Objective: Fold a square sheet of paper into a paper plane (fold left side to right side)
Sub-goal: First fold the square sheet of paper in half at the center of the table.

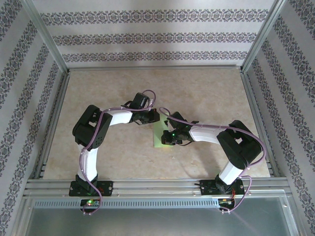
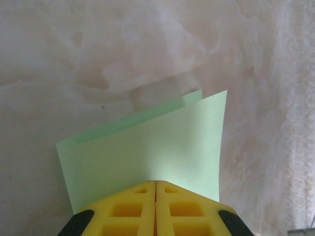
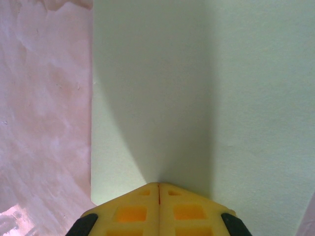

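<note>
The light-green square sheet of paper (image 1: 158, 141) lies near the table's middle between my two grippers, partly doubled over. In the left wrist view one layer of the paper (image 2: 157, 142) rises from my fingertips, and a second layer's edge shows behind it. My left gripper (image 2: 156, 182) is shut, with its tips on top of the folded paper; from above it (image 1: 156, 119) sits at the sheet's far end. My right gripper (image 3: 158, 184) is shut with its tips down on the flat paper (image 3: 147, 98), close to the sheet's near edge; from above it (image 1: 166, 139) is at the sheet's near right.
The beige marbled table (image 1: 123, 93) is fenced by aluminium rails (image 1: 152, 184) in front and patterned walls on three sides. Both arms bend inward over the middle, with purple cables looping above them.
</note>
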`<action>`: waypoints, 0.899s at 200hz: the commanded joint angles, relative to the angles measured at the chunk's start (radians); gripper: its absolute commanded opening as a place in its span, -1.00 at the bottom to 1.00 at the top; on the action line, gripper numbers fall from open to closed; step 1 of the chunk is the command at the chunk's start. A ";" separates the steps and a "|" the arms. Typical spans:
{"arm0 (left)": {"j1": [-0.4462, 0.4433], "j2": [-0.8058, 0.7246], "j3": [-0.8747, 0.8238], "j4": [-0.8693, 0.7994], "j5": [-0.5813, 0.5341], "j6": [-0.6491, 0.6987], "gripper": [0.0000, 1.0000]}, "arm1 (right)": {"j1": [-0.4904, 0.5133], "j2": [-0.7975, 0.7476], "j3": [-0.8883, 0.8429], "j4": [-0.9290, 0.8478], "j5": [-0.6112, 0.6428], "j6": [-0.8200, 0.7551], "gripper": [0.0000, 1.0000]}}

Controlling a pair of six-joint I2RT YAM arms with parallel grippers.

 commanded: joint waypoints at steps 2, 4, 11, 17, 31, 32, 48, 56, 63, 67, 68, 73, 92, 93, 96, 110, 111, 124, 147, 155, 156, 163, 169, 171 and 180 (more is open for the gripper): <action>0.006 0.038 0.010 0.035 -0.043 0.026 -0.84 | -0.005 0.066 -0.052 -0.192 0.086 -0.006 -1.00; 0.007 0.039 0.010 0.035 -0.044 0.026 -0.84 | -0.005 0.066 -0.051 -0.194 0.086 -0.006 -1.00; 0.008 0.045 0.010 0.039 -0.046 0.026 -0.84 | -0.004 0.067 -0.050 -0.195 0.087 -0.008 -1.00; 0.010 0.049 0.010 0.039 -0.050 0.026 -0.84 | -0.004 0.068 -0.050 -0.198 0.088 -0.008 -1.00; 0.015 0.056 0.009 0.042 -0.059 0.026 -0.84 | -0.005 0.068 -0.050 -0.200 0.089 -0.009 -1.00; 0.016 0.057 0.009 0.042 -0.060 0.026 -0.84 | -0.005 0.068 -0.050 -0.201 0.089 -0.009 -1.00; 0.023 0.060 0.006 0.042 -0.082 0.036 -0.85 | -0.004 0.068 -0.053 -0.200 0.089 -0.009 -1.00; 0.028 0.060 0.006 0.040 -0.096 0.044 -0.85 | -0.005 0.068 -0.055 -0.201 0.091 -0.008 -1.00; 0.032 0.062 0.008 0.040 -0.107 0.050 -0.85 | -0.005 0.068 -0.056 -0.201 0.091 -0.008 -1.00; 0.034 0.064 0.011 0.042 -0.108 0.053 -0.85 | -0.005 0.068 -0.056 -0.201 0.091 -0.008 -1.00; 0.035 0.065 0.012 0.042 -0.109 0.053 -0.85 | -0.005 0.069 -0.056 -0.200 0.091 -0.008 -1.00; 0.038 0.068 0.014 0.039 -0.110 0.055 -0.85 | -0.005 0.069 -0.056 -0.200 0.091 -0.009 -1.00; 0.055 0.079 0.033 0.035 -0.117 0.061 -0.85 | -0.005 0.071 -0.056 -0.200 0.090 -0.009 -1.00; 0.056 0.079 0.034 0.035 -0.118 0.061 -0.85 | -0.005 0.071 -0.056 -0.201 0.090 -0.009 -1.00; 0.058 0.082 0.038 0.033 -0.119 0.061 -0.85 | -0.006 0.071 -0.055 -0.200 0.090 -0.009 -1.00; 0.070 0.092 0.059 0.030 -0.121 0.065 -0.85 | -0.004 0.071 -0.056 -0.200 0.089 -0.009 -1.00; 0.072 0.093 0.060 0.029 -0.120 0.064 -0.85 | -0.005 0.071 -0.056 -0.200 0.089 -0.009 -1.00; 0.082 0.104 0.082 0.025 -0.119 0.066 -0.85 | -0.007 0.071 -0.056 -0.201 0.090 -0.009 -1.00; 0.099 0.126 0.127 0.013 -0.115 0.068 -0.85 | -0.006 0.072 -0.058 -0.200 0.090 -0.008 -1.00; 0.104 0.133 0.142 0.007 -0.117 0.069 -0.85 | -0.006 0.072 -0.058 -0.200 0.090 -0.008 -1.00; 0.106 0.133 0.144 0.007 -0.117 0.069 -0.85 | -0.006 0.072 -0.058 -0.201 0.090 -0.008 -1.00; 0.110 0.140 0.153 0.003 -0.117 0.069 -0.84 | -0.005 0.072 -0.058 -0.201 0.089 -0.007 -1.00; 0.113 0.145 0.161 0.002 -0.118 0.071 -0.85 | -0.006 0.072 -0.058 -0.201 0.089 -0.006 -1.00; 0.113 0.146 0.163 0.001 -0.118 0.071 -0.85 | -0.006 0.072 -0.058 -0.201 0.089 -0.006 -1.00; 0.117 0.152 0.171 -0.001 -0.115 0.071 -0.85 | -0.006 0.072 -0.057 -0.199 0.090 -0.006 -1.00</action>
